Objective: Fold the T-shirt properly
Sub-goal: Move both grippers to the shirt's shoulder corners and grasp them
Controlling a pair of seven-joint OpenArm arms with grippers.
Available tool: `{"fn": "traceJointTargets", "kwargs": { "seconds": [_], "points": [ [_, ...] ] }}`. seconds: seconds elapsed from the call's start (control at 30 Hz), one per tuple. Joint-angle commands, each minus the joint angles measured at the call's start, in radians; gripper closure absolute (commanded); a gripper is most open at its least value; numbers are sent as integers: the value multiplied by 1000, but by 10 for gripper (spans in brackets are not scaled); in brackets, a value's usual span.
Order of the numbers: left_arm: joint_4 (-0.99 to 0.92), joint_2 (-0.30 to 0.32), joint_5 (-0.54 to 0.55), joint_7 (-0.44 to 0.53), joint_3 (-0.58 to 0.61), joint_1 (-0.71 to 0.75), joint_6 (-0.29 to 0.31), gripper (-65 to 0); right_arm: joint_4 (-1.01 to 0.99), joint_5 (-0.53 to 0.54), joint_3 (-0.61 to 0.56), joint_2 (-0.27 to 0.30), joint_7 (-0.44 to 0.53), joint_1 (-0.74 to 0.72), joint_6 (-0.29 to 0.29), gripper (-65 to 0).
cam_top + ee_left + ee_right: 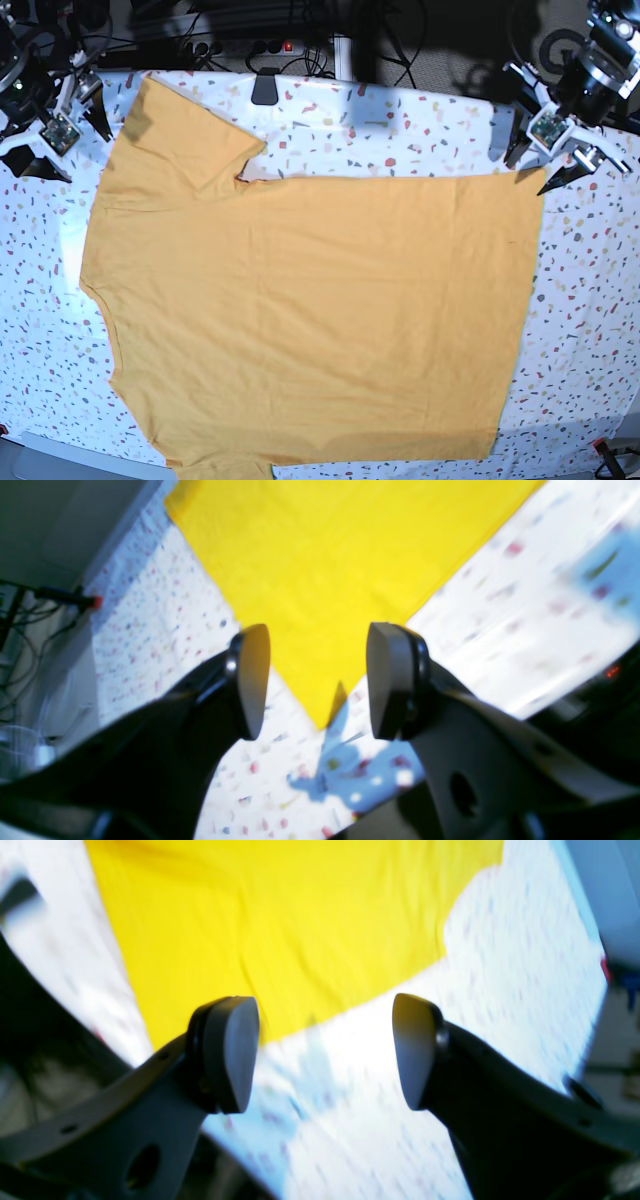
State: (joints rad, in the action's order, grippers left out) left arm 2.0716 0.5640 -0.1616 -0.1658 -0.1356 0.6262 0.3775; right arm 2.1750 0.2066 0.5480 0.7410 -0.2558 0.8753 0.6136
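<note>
Speckled white table (pixel 400 120) fills the base view, terrazzo-style flecks all over. T-shirt (pixel 310 320) lies spread flat on it, mustard-yellow, covering most of the surface; body runs sideways across the view, hem edge at that view's right, a short sleeve (pixel 185 135) pointing to the upper left corner. No print visible on the upward face. Fabric mostly smooth, faint creases only.

Left gripper (pixel 317 680) sits at the upper right of the base view (robot's own left), just off the hem corner of the T-shirt. In its wrist view the jaws stand clearly apart with a wide gap, nothing between them; a yellow corner of the shirt (pixel 320 580) lies on the table below the gap, not pinched. Picture is blurred, so whether the fingertips touch the cloth is hard to say; looks like they hang above it.

Right gripper (pixel 325 1052) is at the upper left of the base view, next to the sleeve side of the shirt. Jaws spread wide, empty. Below it, the edge of the yellow fabric (pixel 280 930) and bare speckled table; the pads (pixel 235 1050) clamp nothing.

Small dark clip-like object (pixel 265 88) at the table's far edge, well apart from both grippers.
</note>
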Motion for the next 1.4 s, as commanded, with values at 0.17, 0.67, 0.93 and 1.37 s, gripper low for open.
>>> {"fn": "traceJointTargets", "kwargs": {
  "seconds": [0.17, 0.67, 0.93, 1.37],
  "points": [
    [-164, 117, 4, 108, -5, -93, -7, -303, 15, 44, 8, -121, 46, 2, 23, -418],
    [-343, 232, -321, -6, 486, -339, -127, -302, 15, 44, 8, -207, 54, 0, 46, -418],
    [-428, 232, -415, -33, 626, -416, -128, -292, 15, 45, 8, -206, 54, 0, 53, -418],
    [-587, 219, -467, -5, 634, -483, -169, -226, 15, 45, 8, -207, 50, 0, 85, -418]
  ]
}}
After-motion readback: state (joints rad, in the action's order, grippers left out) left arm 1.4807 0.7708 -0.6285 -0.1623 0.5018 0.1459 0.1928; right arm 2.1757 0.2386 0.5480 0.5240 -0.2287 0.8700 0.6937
